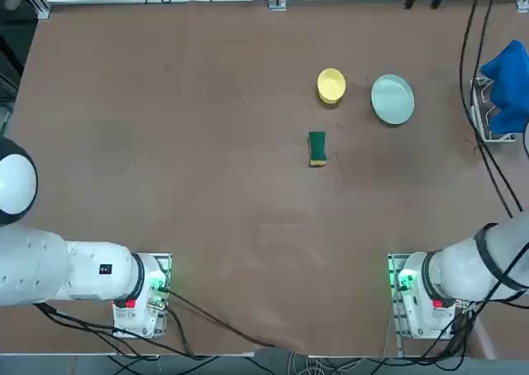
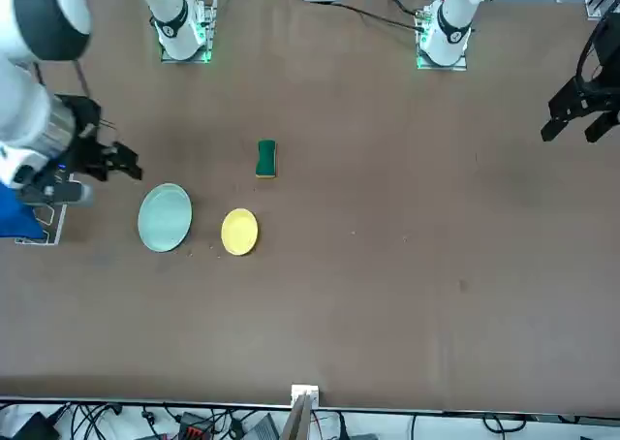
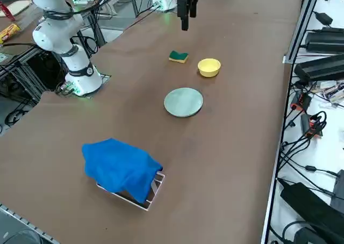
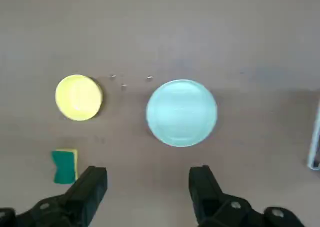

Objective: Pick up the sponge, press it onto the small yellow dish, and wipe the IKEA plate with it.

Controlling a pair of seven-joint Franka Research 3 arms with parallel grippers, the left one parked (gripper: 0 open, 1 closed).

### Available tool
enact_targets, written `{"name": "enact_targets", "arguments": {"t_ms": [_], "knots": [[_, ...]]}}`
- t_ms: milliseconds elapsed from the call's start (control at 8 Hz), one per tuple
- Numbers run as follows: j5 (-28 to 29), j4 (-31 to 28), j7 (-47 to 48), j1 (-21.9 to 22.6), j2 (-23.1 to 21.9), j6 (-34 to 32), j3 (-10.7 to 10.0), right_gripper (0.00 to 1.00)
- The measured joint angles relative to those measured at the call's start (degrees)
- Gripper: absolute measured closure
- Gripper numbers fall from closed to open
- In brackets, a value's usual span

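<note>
Sponge (image 1: 317, 149) sits loose on the desk (image 1: 207, 185), just near the yellow dish (image 1: 331, 85), with the plate (image 1: 393, 99) beside that dish. Right gripper (image 4: 148, 187) hangs high over them, fingers apart, holding nothing. Could be pre-grab or post-wipe. A blue cloth (image 3: 119, 167) lies well away from the plate; nothing's blocking.
</note>
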Motion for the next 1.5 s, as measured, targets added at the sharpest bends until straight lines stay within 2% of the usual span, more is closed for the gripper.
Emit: {"name": "enact_targets", "arguments": {"t_ms": [250, 375, 750, 1500], "knots": [[-3.0, 1.88, -1.58, -3.02, -1.29, -1.52, 0.02, 0.0], [-5.22, 3.34, -2.12, -3.21, -2.04, -3.59, 0.26, 0.0], [-5.72, 4.25, -2.77, -3.19, -4.73, -9.74, 1.47, 0.0], [-5.64, 3.08, -2.72, -3.24, -5.01, -9.58, 1.7, 0.0]]}}
